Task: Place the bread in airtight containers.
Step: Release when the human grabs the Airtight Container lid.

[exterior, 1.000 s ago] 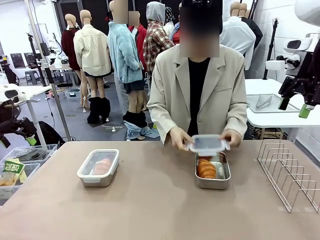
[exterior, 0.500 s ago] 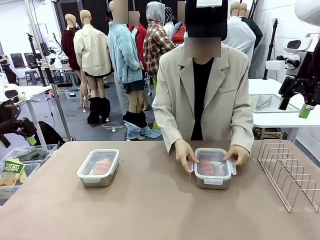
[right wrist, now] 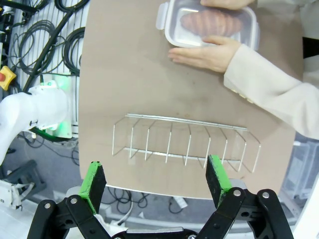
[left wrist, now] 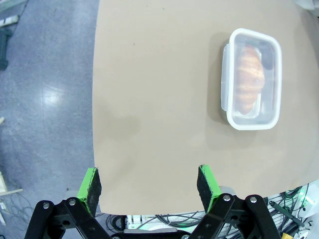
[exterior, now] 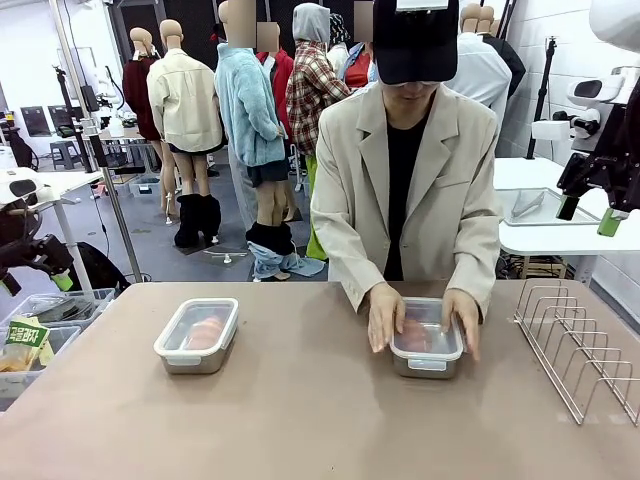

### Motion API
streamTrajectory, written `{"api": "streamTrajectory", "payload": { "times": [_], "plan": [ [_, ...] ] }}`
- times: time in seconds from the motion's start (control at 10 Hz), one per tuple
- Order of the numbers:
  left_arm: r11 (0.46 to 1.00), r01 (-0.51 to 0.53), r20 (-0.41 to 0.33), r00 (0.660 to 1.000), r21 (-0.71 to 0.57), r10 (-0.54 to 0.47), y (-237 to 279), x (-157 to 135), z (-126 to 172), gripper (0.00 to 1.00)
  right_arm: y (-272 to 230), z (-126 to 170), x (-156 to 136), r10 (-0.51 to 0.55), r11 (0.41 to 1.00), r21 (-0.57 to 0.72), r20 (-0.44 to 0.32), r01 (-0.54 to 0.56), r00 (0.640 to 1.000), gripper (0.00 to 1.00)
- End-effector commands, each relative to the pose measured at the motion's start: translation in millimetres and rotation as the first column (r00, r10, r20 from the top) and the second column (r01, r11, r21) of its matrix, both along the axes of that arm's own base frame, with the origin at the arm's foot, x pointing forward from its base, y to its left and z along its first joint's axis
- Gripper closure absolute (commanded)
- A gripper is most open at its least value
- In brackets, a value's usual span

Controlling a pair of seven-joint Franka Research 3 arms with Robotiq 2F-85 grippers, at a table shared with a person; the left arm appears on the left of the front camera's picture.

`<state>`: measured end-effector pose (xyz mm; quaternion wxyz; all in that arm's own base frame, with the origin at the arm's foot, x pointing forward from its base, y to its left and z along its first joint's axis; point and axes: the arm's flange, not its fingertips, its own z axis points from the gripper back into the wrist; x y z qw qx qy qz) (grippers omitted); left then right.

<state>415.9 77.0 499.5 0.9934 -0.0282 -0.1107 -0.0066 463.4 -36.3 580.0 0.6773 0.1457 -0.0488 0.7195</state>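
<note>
Two steel airtight containers stand on the table. The left container (exterior: 188, 360) (left wrist: 229, 102) has its clear lid on, with one golden bread (exterior: 205, 330) (left wrist: 248, 77) showing through it. A person's two hands (exterior: 383, 318) press the lid down on the right container (exterior: 428, 366) (right wrist: 167, 31), which also holds a bread (exterior: 418, 330) (right wrist: 214, 21). My left gripper (exterior: 55, 270) (left wrist: 148, 183) hangs open off the table's left edge, holding nothing. Open and holding nothing too, my right gripper (exterior: 588, 214) (right wrist: 155, 180) is raised high at the right, above the wire rack.
A wire rack (exterior: 580, 350) (right wrist: 184, 144) lies on the table's right side. The person stands at the far edge, sleeves (right wrist: 269, 94) reaching over it. Bins with packets (exterior: 30, 345) sit beside the table's left end.
The person lowered the clear lid onto the right container and now has both hands at the lid's sides. Neither arm has moved.
</note>
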Motion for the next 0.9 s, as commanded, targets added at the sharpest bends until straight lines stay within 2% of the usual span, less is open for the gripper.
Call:
{"api": "streamTrajectory", "payload": {
  "times": [0.0,0.8],
  "plan": [
    [1.000,-0.017,0.009,1.000,0.004,0.017,0.1,-0.9,-0.4,0.00,-1.2,1.1,-1.4,0.004,1.000,-0.009,-0.001,-0.004,1.000,0.00],
    [1.000,-0.017,0.009,1.000,0.004,0.017,0.1,-0.9,-0.4,0.00,-1.2,1.1,-1.4,0.004,1.000,-0.009,-0.001,-0.004,1.000,0.00]
  ]
}}
